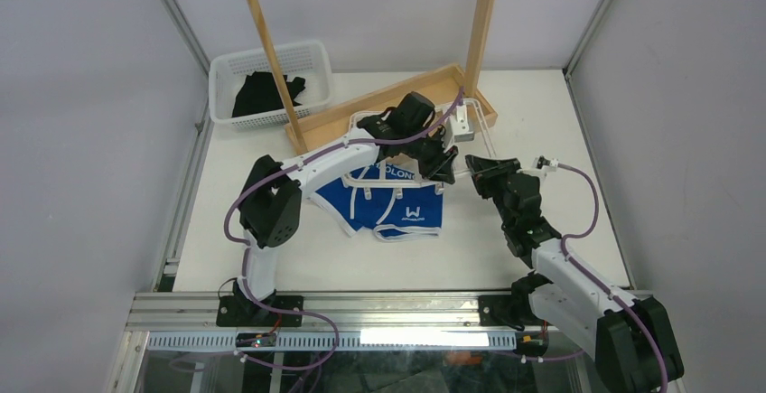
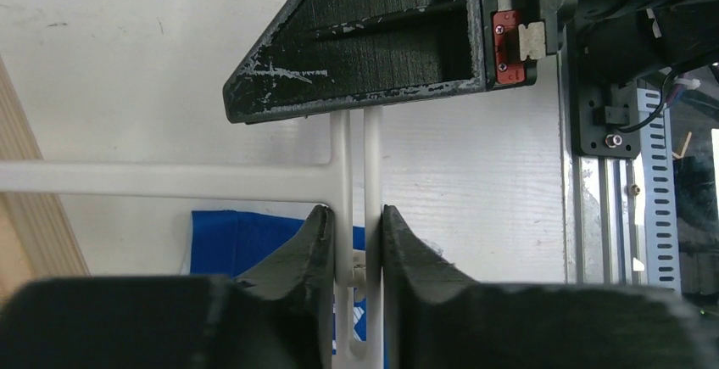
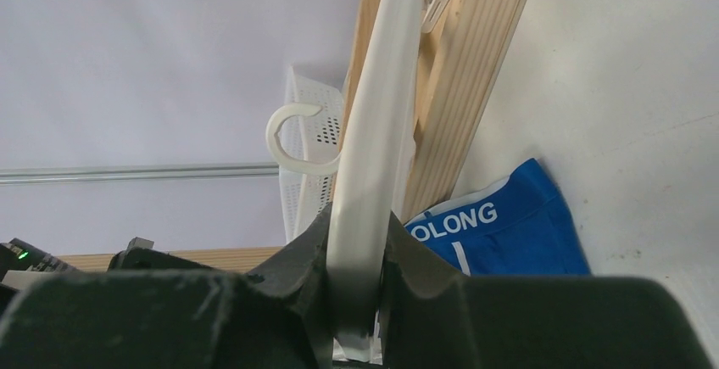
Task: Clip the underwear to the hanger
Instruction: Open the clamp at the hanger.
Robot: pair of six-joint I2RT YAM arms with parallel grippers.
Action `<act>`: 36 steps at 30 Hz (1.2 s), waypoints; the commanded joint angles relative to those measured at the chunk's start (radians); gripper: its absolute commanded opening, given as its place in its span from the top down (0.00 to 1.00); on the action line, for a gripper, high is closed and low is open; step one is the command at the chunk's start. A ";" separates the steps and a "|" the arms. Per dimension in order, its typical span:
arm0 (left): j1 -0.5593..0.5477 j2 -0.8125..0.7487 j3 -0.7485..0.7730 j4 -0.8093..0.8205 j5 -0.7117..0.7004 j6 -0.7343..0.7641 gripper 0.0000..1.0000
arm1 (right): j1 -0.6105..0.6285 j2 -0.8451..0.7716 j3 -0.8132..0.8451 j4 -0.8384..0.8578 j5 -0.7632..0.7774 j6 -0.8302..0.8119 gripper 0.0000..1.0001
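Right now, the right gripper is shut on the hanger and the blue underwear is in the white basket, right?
No. The underwear lies on the table, not in the basket, which holds a black garment, per the top view. The right gripper does hold the hanger.

Table: white, matte, flat.
Basket: white perforated plastic, rect., upright, far-left corner of table.
Black garment: crumpled, inside basket, approx. centre.
Wooden rack: pale timber, two uprights, top cut off by frame edge; left upright in front of basket in overhead view.
Base tray: shallow wooden frame at foot of rack, set at an angle, just beside basket's right wall.
Alu. rail: along near table edge.
Walls: plain grey panels, left, right & rear.
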 commanded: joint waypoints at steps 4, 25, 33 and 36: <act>0.005 -0.018 0.020 0.023 -0.043 0.015 1.00 | 0.001 -0.067 0.030 0.106 -0.014 -0.019 0.85; 0.148 -0.134 0.035 -0.048 0.077 0.036 1.00 | 0.002 -0.290 -0.249 0.583 -0.633 -0.866 0.37; 0.174 -0.192 -0.004 -0.057 0.098 0.079 1.00 | 0.003 0.064 -0.172 0.823 -0.925 -0.955 0.37; 0.178 -0.227 -0.039 -0.058 0.095 0.101 1.00 | 0.004 0.148 -0.133 0.866 -0.982 -0.978 0.37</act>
